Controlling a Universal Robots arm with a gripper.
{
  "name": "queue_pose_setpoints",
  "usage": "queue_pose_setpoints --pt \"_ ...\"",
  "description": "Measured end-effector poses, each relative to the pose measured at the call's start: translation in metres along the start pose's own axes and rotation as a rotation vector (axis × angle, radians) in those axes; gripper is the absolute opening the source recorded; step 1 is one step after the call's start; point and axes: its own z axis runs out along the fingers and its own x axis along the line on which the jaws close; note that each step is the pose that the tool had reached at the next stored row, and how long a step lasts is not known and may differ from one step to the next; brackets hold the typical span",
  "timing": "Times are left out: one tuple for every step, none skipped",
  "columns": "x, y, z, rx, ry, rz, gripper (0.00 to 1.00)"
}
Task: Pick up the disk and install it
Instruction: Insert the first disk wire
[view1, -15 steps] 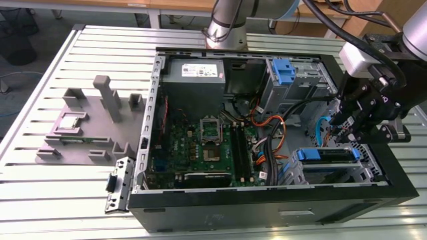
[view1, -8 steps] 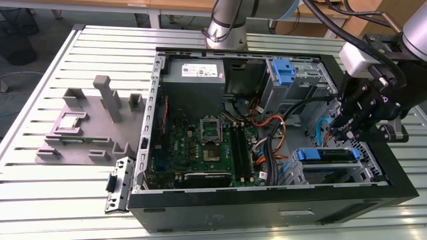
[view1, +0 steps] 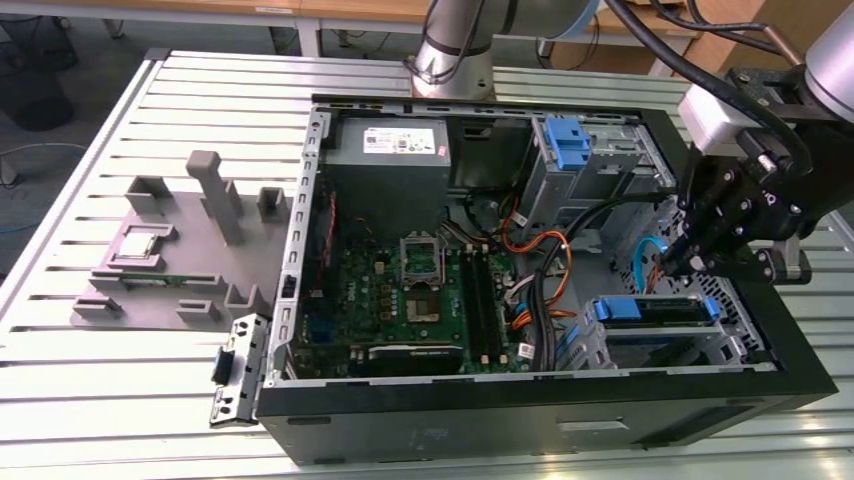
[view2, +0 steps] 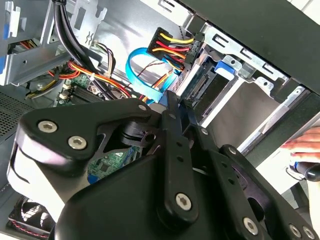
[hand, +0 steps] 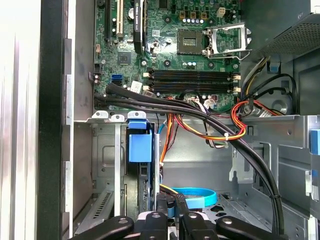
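End effector (hand: 171, 199) pinched shut, gripping the blue cable, right by the disk (view1: 654, 311), slotted at the case's (view1: 534, 398) 4 o'clock in the exterior view. Install stage, I'd say; seating wants a straight push.

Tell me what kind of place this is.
Probably a robotics lab or test cell for PC assembly. An open desktop computer case lies on a slotted aluminium table, a grey fixture tray sits beside it, and a robot arm rises just behind the case.
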Motion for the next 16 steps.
queue_pose_setpoints --pt "0.0000 0.0000 0.0000 0.0000 0.0000 0.000 0.20" --pt "0.0000 0.0000 0.0000 0.0000 0.0000 0.000 0.18" --pt "0.0000 0.0000 0.0000 0.0000 0.0000 0.000 0.18" --pt "0.0000 0.0000 0.0000 0.0000 0.0000 0.000 0.16" --pt "0.0000 0.0000 0.0000 0.0000 0.0000 0.000 0.16" --pt "0.0000 0.0000 0.0000 0.0000 0.0000 0.000 0.16" --pt "0.0000 0.0000 0.0000 0.0000 0.0000 0.000 0.16" --pt "0.0000 0.0000 0.0001 0.0000 0.0000 0.000 0.16" --pt "0.0003 0.0001 0.0002 0.0005 -0.0002 0.000 0.16" --pt "0.0009 0.0006 0.0002 0.0031 -0.0003 0.000 0.16" --pt "0.0018 0.0010 0.0000 0.0071 -0.0001 -0.001 0.16" --pt "0.0029 0.0016 -0.0002 0.0120 0.0001 -0.002 0.16" --pt "0.0042 0.0021 -0.0002 0.0162 0.0000 -0.003 0.16" --pt "0.0055 0.0025 -0.0002 0.0204 -0.0001 -0.005 0.16" --pt "0.0067 0.0031 -0.0002 0.0248 0.0000 -0.006 0.16" --pt "0.0076 0.0039 -0.0001 0.0297 0.0000 -0.007 0.16"
